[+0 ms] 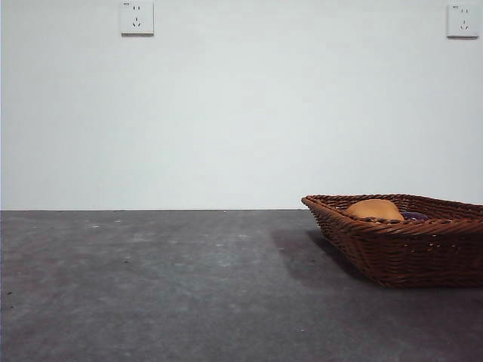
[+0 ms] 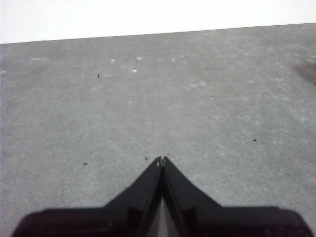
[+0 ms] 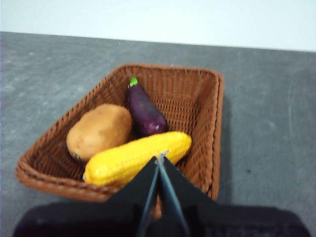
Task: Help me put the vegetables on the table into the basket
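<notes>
The brown wicker basket (image 1: 407,245) stands on the dark grey table (image 1: 151,286) at the right; it also shows in the right wrist view (image 3: 197,98). Inside it lie an orange-brown potato (image 3: 98,131), a dark purple eggplant (image 3: 144,112) with a green stem, and a bumpy yellow corn-like piece (image 3: 138,158). In the front view only the potato (image 1: 373,210) and a bit of the eggplant (image 1: 414,216) rise above the rim. My right gripper (image 3: 160,158) is shut and empty short of the basket's near rim. My left gripper (image 2: 161,160) is shut and empty over bare table.
A white wall stands behind the table, with two power sockets (image 1: 136,17) high on it. No arm shows in the front view.
</notes>
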`<state>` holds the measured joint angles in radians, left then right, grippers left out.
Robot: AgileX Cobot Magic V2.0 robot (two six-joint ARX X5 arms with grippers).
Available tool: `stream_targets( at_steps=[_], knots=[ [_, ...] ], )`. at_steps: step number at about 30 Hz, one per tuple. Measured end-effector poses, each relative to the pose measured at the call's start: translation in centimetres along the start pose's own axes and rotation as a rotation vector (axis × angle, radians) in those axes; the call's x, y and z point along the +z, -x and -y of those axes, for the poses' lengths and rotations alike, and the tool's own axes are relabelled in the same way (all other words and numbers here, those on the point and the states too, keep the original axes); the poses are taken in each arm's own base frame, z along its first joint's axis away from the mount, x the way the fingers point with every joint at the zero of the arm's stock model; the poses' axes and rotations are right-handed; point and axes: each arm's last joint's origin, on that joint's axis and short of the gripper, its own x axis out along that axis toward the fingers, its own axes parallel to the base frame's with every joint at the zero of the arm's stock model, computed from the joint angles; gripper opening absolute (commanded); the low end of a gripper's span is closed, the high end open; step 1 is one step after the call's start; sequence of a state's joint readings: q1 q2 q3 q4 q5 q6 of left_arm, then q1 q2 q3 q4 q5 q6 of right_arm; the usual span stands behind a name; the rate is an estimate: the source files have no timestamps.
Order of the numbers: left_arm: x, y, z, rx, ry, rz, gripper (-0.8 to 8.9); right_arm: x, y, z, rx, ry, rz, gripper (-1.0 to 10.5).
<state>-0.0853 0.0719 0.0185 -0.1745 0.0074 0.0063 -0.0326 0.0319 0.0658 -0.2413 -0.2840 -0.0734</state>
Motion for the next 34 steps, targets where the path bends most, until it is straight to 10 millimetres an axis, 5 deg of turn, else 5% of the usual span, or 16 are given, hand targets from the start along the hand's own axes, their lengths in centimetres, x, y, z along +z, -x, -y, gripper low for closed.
stream_targets(
  at_steps=[34],
  knots=[
    [-0.01,-0.04,0.00,0.000,0.000,-0.003,-0.04,-0.49,-0.21,-0.04,-0.011,-0.025,0.022,0.0]
  ],
)
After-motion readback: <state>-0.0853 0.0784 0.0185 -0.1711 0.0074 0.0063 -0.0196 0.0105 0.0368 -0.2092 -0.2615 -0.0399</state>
